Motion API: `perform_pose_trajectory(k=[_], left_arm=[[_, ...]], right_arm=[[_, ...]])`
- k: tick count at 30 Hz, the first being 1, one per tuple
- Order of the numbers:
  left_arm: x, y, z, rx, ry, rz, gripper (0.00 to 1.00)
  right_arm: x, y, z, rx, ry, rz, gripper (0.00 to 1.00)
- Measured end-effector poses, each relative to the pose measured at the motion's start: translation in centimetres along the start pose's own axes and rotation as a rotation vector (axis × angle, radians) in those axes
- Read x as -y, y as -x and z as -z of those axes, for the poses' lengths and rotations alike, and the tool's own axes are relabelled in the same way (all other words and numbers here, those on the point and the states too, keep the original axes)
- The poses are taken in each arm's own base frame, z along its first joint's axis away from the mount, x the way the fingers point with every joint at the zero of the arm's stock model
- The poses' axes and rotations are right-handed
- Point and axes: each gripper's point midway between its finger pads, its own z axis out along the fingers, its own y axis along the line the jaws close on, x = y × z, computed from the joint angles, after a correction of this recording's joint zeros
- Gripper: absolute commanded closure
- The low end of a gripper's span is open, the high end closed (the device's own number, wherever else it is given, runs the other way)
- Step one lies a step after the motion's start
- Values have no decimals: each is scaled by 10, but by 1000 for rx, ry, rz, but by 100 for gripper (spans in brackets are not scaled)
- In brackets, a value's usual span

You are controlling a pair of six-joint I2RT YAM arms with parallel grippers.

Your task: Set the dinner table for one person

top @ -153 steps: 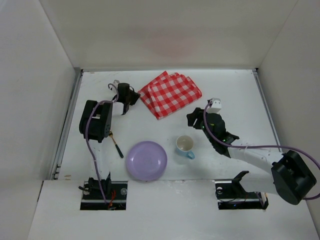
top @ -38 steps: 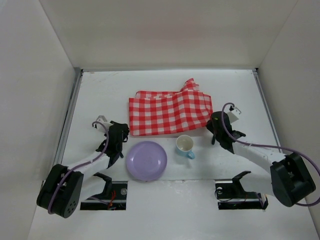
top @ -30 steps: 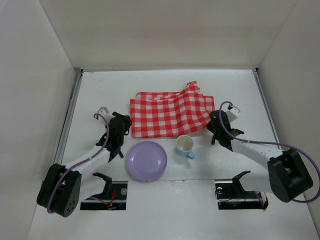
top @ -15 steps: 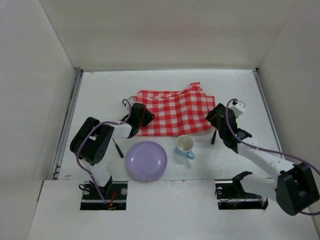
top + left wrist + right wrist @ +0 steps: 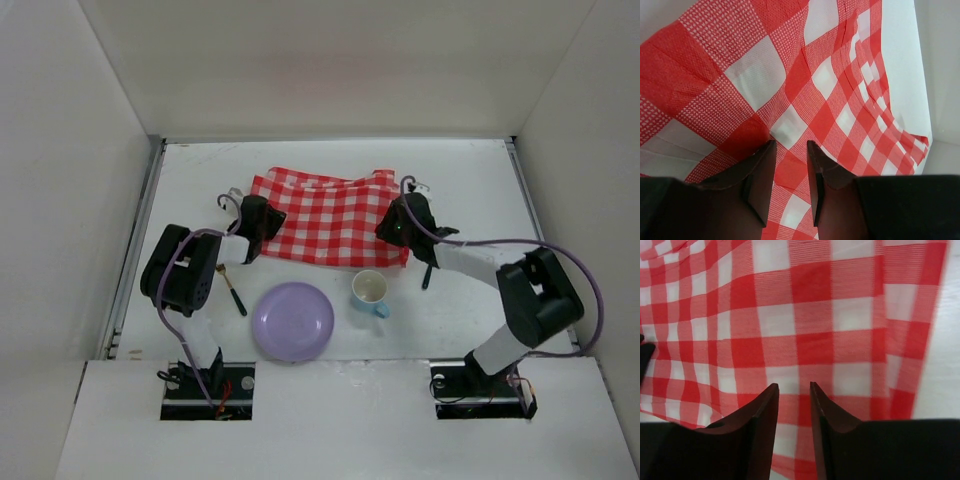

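Note:
The red-and-white checked cloth [image 5: 325, 215] lies spread out on the white dinner table [image 5: 200, 180], behind the other pieces. My left gripper [image 5: 255, 226] is over the cloth's left edge and my right gripper [image 5: 400, 222] over its right edge. In the left wrist view the cloth [image 5: 805, 85] lies flat under the left gripper [image 5: 791, 145], whose jaws stand a narrow gap apart with nothing pinched. In the right wrist view the right gripper [image 5: 794, 386] is likewise slightly open over the cloth [image 5: 805, 340]. A lilac plate [image 5: 292, 321] and a white-and-blue cup [image 5: 370, 290] sit near the front.
A dark-handled utensil [image 5: 234, 292] lies left of the plate. Another dark utensil [image 5: 428, 275] lies right of the cup, beside my right arm. Grey rails run along the table's side edges [image 5: 135, 250]. White walls enclose the table on three sides.
The folded cloth has been opened out and pulled around; in the last half second it shifted left and flattened. Both grippers moved left with it, over its left and right edges.

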Motion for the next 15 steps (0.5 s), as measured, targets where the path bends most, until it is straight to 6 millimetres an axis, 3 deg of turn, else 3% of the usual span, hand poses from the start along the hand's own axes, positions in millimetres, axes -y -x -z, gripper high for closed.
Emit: perform_pose_trajectory(k=[4,10,15], left_arm=[[0,-1,3,2,-10,6,71],[14,-18,32,-31,-51,-38,71],[44,-72,53,-166,-133,-147,79]], right_arm=[[-21,-4,-27,-69,44,-5,69],[-37,-11,-39,-137,85,-25,67],[-32,-10,-28,-133,94,-50,52]])
